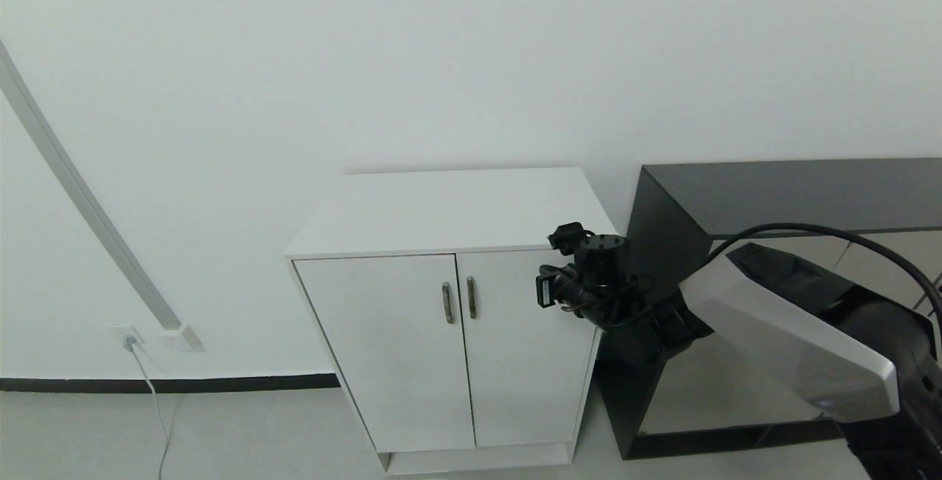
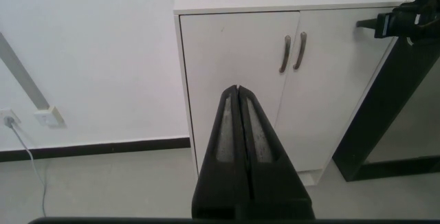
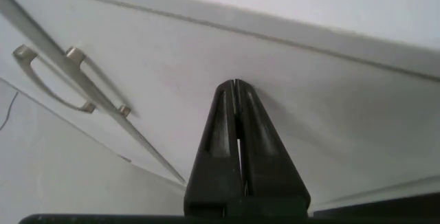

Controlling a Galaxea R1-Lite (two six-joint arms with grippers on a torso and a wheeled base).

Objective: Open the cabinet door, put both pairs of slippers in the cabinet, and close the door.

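Head view: cabinet (image 1: 441, 215) is white and stands on the floor (image 1: 243, 428), back against the wall (image 1: 471, 60). Both doors are shut. The left door (image 1: 390, 355) and right door (image 1: 526, 362) meet at the middle, with the two bar handles (image 1: 447, 302) side by side at the seam. My right arm comes in from the lower right with the forearm raised and the wrist turned toward the cabinet. My right claw (image 1: 543, 290) is in front of the right door's upper outer part, well apart from the handles. A black unit (image 1: 736, 185) sits just beside the cabinet on its right. A wall socket (image 1: 126, 336) with a cable (image 1: 154, 399) is off to the left.

Left wrist view: my left claw (image 2: 238, 90) has its fingers pressed together with nothing between them. It's held low and back from the cabinet, pointing at the left door (image 2: 234, 52). The handles (image 2: 286, 52) are past it toward the seam. The right claw (image 2: 364, 24) shows farther off, level against the upper right door (image 2: 337, 93).

Right wrist view: my right claw (image 3: 235, 85) has its fingers together, gripping nothing. The tips are right up at the door face (image 3: 309, 93); I can't tell if they touch it. The handles (image 3: 51, 80) are off to one side, apart from the tips.
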